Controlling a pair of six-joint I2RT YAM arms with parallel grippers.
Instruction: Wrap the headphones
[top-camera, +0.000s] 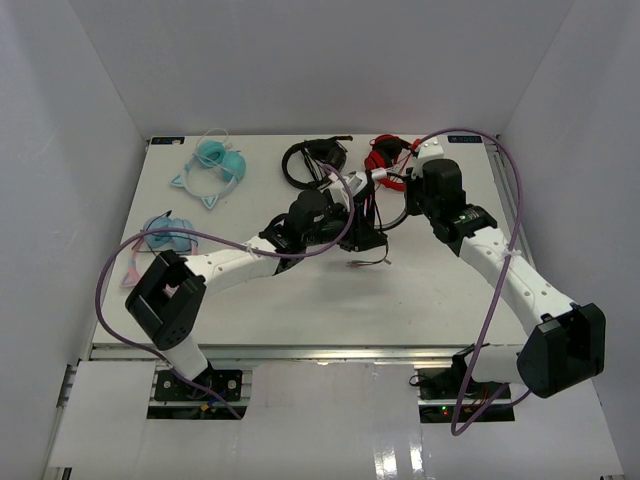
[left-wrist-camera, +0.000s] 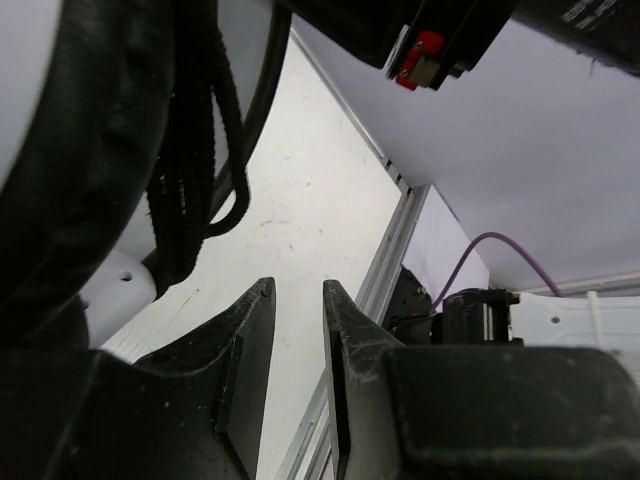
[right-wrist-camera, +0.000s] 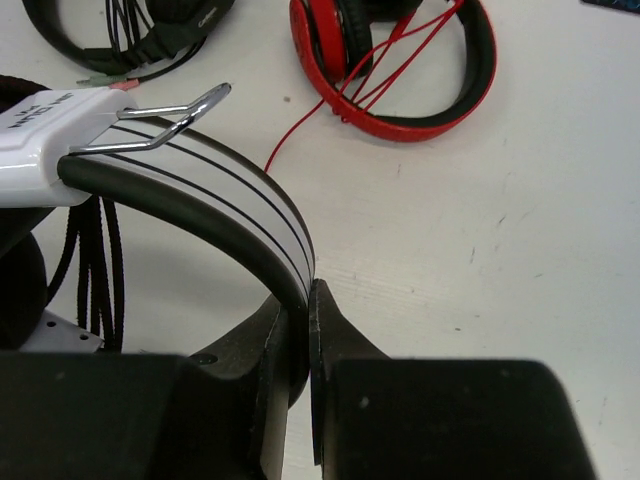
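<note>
The white table (top-camera: 430, 290) fills the top view. The left arm (top-camera: 225, 265) reaches in from 7 o'clock and the right arm (top-camera: 500, 265) from 5 o'clock, and they meet just toward 2 o'clock of the table's centre. The headphones (top-camera: 352, 186) are there between the two wrists, lifted on edge, with the white headband uppermost.

Other headsets lie along the far edge:
- a red pair (top-camera: 385, 155) at 1 o'clock
- a black pair (top-camera: 310, 160) at 12 o'clock
- a teal cat-ear pair (top-camera: 215, 165) at 11 o'clock
- a pale blue pair (top-camera: 160, 240) at 9 o'clock, near the left arm's elbow

In the right wrist view, the right gripper (right-wrist-camera: 300, 300) is clamped on the headphones' headband, one finger pressed to each face of the striped white band. The red pair lies well beyond it at 12 o'clock.

In the left wrist view, the left gripper (left-wrist-camera: 297, 300) has its jaws a narrow way apart, with bare table showing through the gap and nothing between them. Just at its 10 o'clock hangs the black cable (left-wrist-camera: 195, 140), bunched in several strands against a dark ear pad. The cable is close to the left finger, but I cannot tell whether they touch.
</note>
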